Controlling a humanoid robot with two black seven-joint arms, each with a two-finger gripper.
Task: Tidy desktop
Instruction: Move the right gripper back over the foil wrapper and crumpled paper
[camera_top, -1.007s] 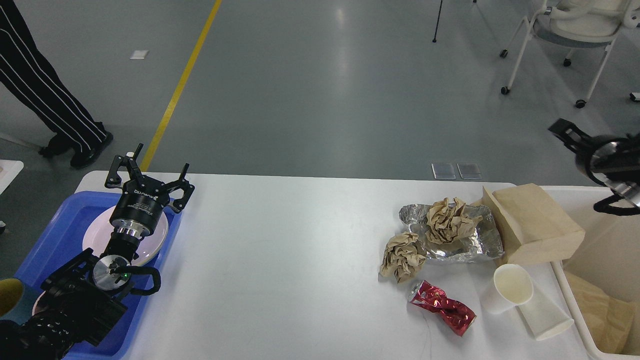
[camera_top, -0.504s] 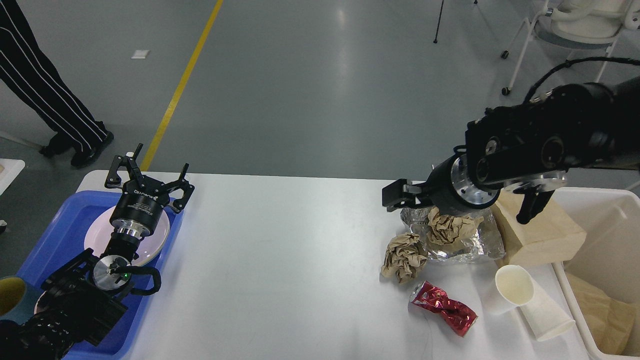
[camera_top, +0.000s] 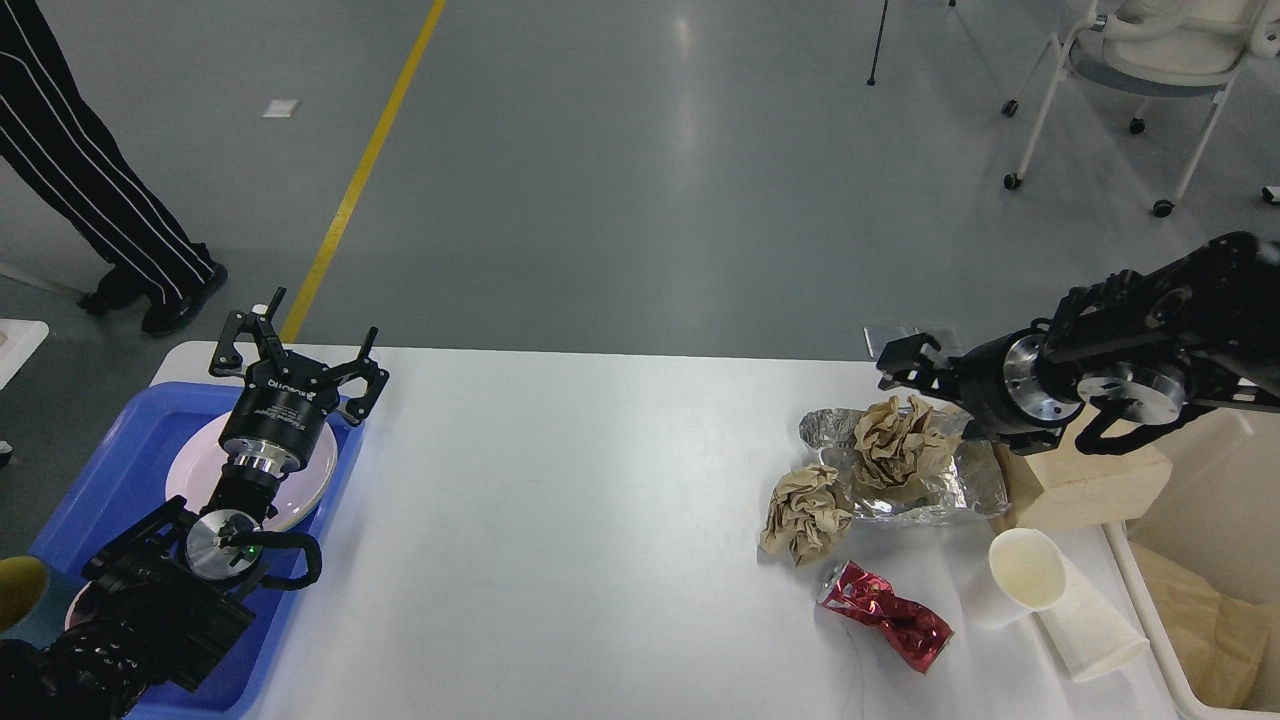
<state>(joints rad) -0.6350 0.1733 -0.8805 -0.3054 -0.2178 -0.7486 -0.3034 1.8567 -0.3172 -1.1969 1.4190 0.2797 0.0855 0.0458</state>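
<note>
Our left arm enters from the lower left and lies over the blue tray (camera_top: 120, 440) at the left end of the bench (camera_top: 560, 520), which fills the lower half of the view. Its left pincer (camera_top: 300, 350) points away from us above the white plate (camera_top: 310, 470) in that tray, fingers spread wide, gripping nothing.

Our right arm enters from the right edge and reaches leftward above the far right part of the bench. Its right pincer (camera_top: 905, 358) hovers just beyond the crumpled brown paper ball (camera_top: 900, 445) that sits on the foil sheet (camera_top: 960, 490). The pincer is seen small and dark; we cannot tell how far its fingers are parted, and nothing is visibly held.

Compared with half a second ago, the right arm has drawn back toward the right edge and sits lower and smaller in view; the pincer has shifted rightward from the far left edge of the foil. The left arm is unchanged. No bench item has moved.

Near the foil sheet: a second paper ball (camera_top: 805, 512) just left of it, a crushed red can (camera_top: 885, 615) nearer us, two white paper cups (camera_top: 1050, 600) to its right, and a brown paper bag (camera_top: 1085, 480) touching it on the right.

White lettering on the left pincer body is too small to read reliably.
</note>
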